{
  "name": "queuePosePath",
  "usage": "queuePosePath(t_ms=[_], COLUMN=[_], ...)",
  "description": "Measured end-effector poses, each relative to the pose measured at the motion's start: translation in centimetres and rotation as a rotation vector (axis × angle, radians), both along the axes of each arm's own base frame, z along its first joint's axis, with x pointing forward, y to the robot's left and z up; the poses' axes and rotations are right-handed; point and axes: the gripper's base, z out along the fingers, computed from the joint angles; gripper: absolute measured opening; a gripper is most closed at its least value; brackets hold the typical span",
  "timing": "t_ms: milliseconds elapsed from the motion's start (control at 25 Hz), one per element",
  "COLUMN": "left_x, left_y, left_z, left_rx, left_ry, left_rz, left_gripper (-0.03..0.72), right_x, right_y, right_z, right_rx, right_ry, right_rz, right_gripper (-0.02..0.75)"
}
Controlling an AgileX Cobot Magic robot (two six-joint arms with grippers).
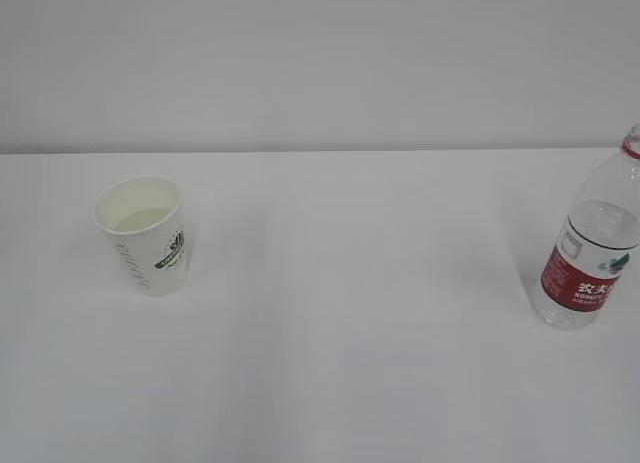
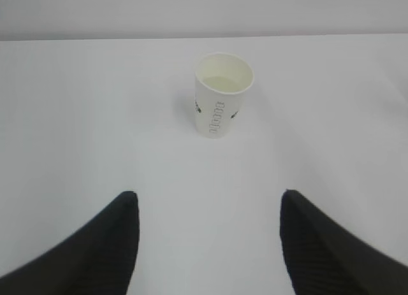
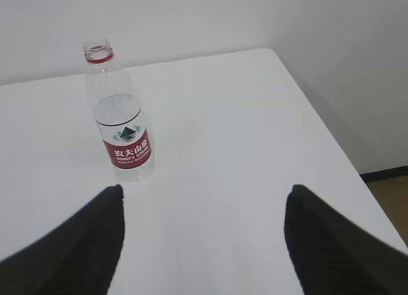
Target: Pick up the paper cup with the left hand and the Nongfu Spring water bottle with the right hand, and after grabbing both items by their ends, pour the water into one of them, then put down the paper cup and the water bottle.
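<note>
The small white paper cup point(image 1: 143, 235) stands on the left of the white surface point(image 1: 350, 313). The tall clear plastic water bottle point(image 1: 592, 245) stands far right. The left pincer point(image 2: 207, 209) and right pincer point(image 3: 204, 206) are both open, holding nothing.

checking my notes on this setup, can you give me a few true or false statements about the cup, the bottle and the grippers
1. The paper cup stands upright on the table. True.
2. The Nongfu Spring water bottle has its cap screwed on. False: its mouth is open, with only the red ring around the neck.
3. The left gripper is closed on the cup. False: its fingers are spread and the cup stands apart, ahead of them.
4. The right gripper is open and holds nothing. True.
5. The bottle lies on its side. False: it stands upright.
</note>
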Motion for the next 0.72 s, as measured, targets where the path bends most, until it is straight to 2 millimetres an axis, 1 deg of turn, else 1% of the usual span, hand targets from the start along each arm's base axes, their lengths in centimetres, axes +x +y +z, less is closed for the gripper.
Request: queuePosePath(t_ms=[160, 360, 560, 720], left_x=[-1.1, -1.8, -2.2, -2.0], left_y=[0.4, 0.9, 1.1, 1.1], left_z=[-0.3, -1.0, -1.8, -2.7], left_rx=[-0.006, 0.013, 0.021, 0.05], left_ry=[-0.005, 0.011, 0.016, 0.029], left_rz=[0.002, 0.018, 0.025, 0.015], left_gripper=[0.503, 0.503, 0.503, 0.499], right_x=[0.0, 0.2, 1.1, 1.7], right_y=[0.2, 0.5, 0.8, 1.1], right_z=[0.0, -0.3, -1.6, -2.7], right_rx=[-0.02, -0.01, 0.017, 0.042], right_ry=[0.009, 0.019, 0.071, 0.114], right_rz=[0.037, 0.06, 0.088, 0.111], right_gripper=[0.589, 0.588, 0.588, 0.588])
